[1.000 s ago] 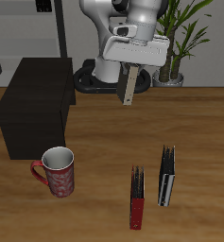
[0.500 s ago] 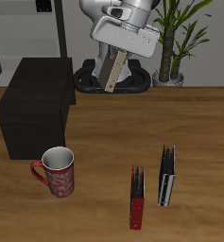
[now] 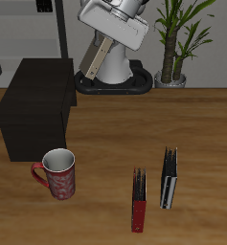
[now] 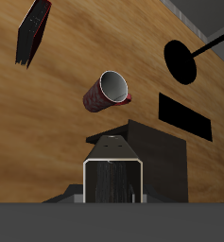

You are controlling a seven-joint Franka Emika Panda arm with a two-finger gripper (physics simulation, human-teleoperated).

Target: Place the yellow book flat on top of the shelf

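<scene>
You are carrying the yellow book (image 3: 99, 57) through the air toward the shelf (image 3: 36, 103). The tool (image 3: 109, 36) is closed on the book's upper end, so the book is hanging tilted, with its lower end swung toward the shelf. Over the last second the tool has been travelling from a spot well beside the shelf to one nearer the shelf's back corner, and the book has been tipping from upright to slanted. By this reading, transport is well along, but the laying-flat is not yet done: the book is not over the shelf's flat top. In the wrist view the book (image 4: 113, 180) is filling the space between the fingers, with the shelf (image 4: 159, 151) just beyond it. The mug (image 3: 56, 174), red book (image 3: 137, 201) and black-and-white book (image 3: 169, 178) are standing on the tabletop (image 3: 201, 124), well apart from the shelf.
</scene>
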